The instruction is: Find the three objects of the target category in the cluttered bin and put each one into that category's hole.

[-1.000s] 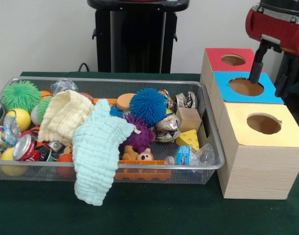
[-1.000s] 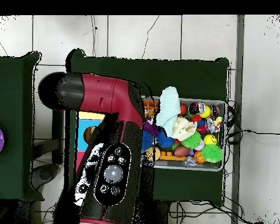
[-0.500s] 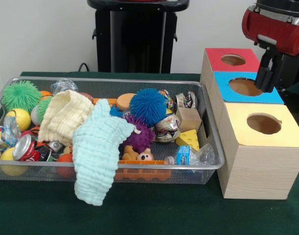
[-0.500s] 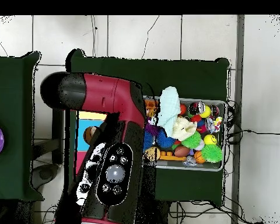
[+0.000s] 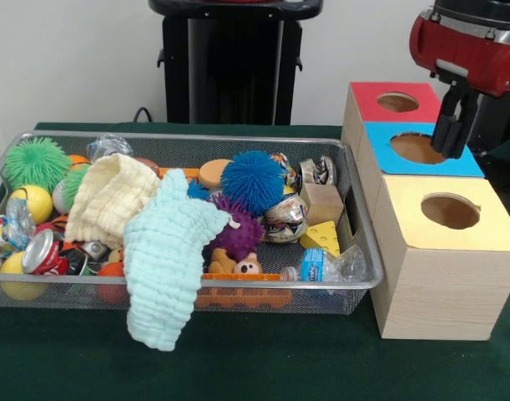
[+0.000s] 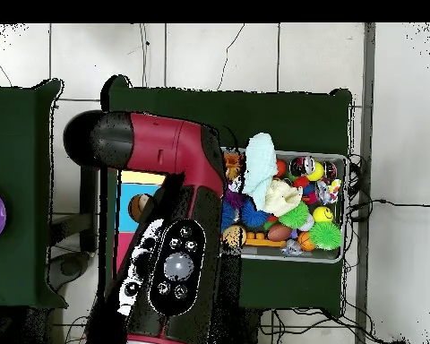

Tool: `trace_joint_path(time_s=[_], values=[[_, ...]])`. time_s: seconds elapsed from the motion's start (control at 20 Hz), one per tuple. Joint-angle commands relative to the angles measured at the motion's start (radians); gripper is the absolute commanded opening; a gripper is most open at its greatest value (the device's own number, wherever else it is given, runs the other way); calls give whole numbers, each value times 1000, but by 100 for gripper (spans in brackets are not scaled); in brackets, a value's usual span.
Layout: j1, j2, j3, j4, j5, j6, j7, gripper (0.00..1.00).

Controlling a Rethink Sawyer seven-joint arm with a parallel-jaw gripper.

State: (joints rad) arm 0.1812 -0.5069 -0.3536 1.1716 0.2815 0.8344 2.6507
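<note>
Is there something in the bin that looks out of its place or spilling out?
Yes. The light blue cloth hangs over the front rim of the wire bin, with its lower end resting on the green table outside. Everything else sits inside the bin, though several cans look crushed.

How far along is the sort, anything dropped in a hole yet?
Nothing visibly done: what shows of the red, blue and yellow holes looks empty, though their depths are hidden. The gripper hangs over the blue box, apparently shut and carrying nothing. The wire bin remains packed with balls, cloths and cans, so all picking remains.
</note>
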Motion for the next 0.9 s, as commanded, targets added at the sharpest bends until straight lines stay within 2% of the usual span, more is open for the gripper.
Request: trace_joint_path(time_s=[0.05,0.4,0.7,0.9], values=[[-34,20,54,59,-33,-21,58,0],[-50,-1,80,112,-34,-79,25,0],[-81,-42,115,236,-38,-192,-18,0],[-110,-82,144,315,-40,-228,-53,0]])
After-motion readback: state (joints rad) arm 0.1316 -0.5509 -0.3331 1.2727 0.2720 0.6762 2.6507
